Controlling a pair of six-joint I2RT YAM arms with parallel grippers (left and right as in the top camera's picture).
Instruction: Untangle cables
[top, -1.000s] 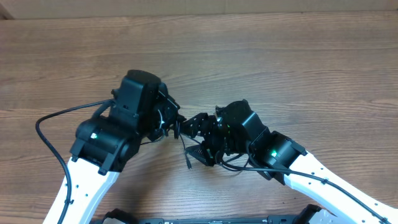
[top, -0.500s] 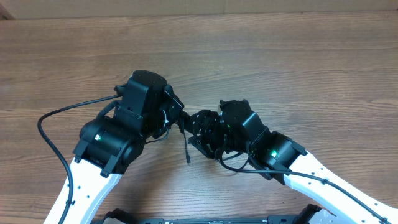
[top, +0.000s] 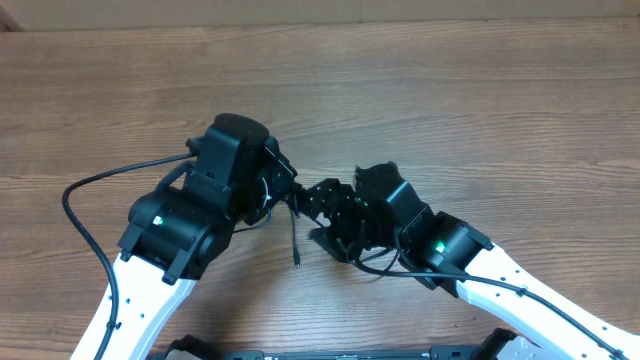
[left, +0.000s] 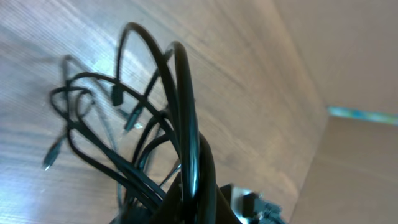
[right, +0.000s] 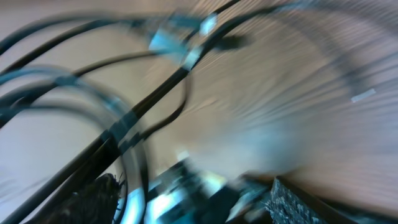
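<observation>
Overhead shows the left gripper (top: 282, 196) clamped shut on the cables (top: 294, 238), one looped bunch with a strand hanging toward the table (top: 480, 100), the right gripper (top: 322, 208) close beside, its opening unreadable, so untangling looks barely begun.

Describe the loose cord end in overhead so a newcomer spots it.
Wooden table, centre, where the two black wrists meet. One thin black cord runs from there toward the near edge. It alone trails clear of the bundle, plug at its tip.
</observation>
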